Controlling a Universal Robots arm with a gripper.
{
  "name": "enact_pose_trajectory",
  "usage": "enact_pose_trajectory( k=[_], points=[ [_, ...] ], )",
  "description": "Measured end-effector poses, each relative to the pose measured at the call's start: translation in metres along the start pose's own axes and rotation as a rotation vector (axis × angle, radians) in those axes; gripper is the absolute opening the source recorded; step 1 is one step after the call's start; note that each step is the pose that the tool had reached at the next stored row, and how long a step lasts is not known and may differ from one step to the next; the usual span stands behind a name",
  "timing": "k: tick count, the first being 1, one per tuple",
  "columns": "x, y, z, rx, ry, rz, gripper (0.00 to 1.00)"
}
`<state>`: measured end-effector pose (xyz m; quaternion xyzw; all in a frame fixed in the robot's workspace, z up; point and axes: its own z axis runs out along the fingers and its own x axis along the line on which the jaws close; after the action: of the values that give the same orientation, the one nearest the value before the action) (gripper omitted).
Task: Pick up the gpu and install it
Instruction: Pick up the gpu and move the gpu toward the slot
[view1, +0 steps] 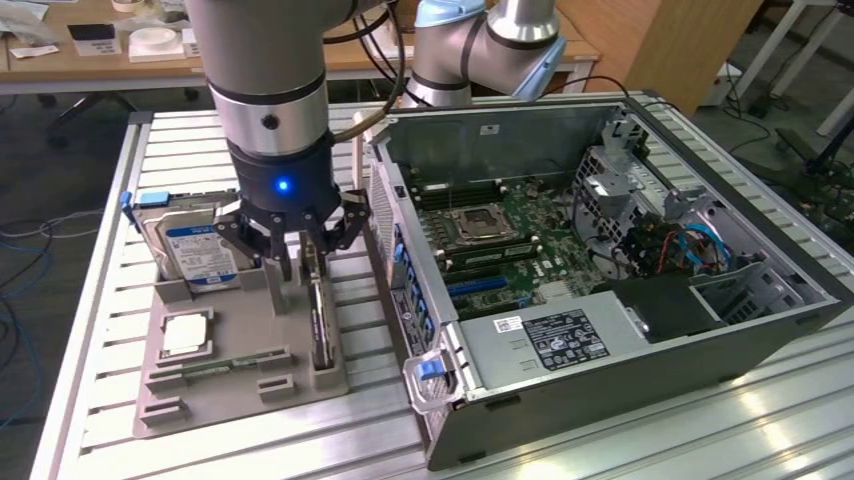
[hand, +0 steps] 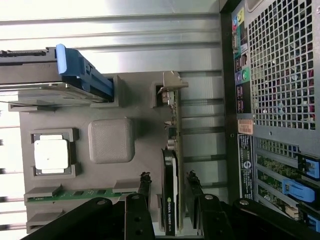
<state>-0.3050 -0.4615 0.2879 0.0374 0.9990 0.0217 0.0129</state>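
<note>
Slatted desk (view1: 747, 430), 1 grey tray (view1: 174, 415) on it at the exterior view's left. The tray carries 4 parts. 1 drive (view1: 194, 250) stands in its slot, leftmost. 1 CPU (view1: 184, 335) lies flat in a pocket. 1 RAM stick (view1: 220, 368) sits on edge nearer the front. 1 gpu (view1: 320, 320) stands on edge in the slot along the tray's right side. Hand (view1: 296, 275) is down over the gpu's cooler end and part open. 2 fingers (hand: 144, 185) straddle the card, one per side, with a gap showing on each, so nothing is gripped. Bracket end is clear of the hand. Just right of the tray is 1 open PC case (view1: 641, 350), motherboard exposed.
</note>
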Motion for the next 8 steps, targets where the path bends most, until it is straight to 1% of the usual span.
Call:
enact_pose_trajectory(
  k=[8],
  points=[
    [-0.0001, 0.0001, 0.0003, -0.0003, -0.0002, 0.0, 0.42]
  ],
)
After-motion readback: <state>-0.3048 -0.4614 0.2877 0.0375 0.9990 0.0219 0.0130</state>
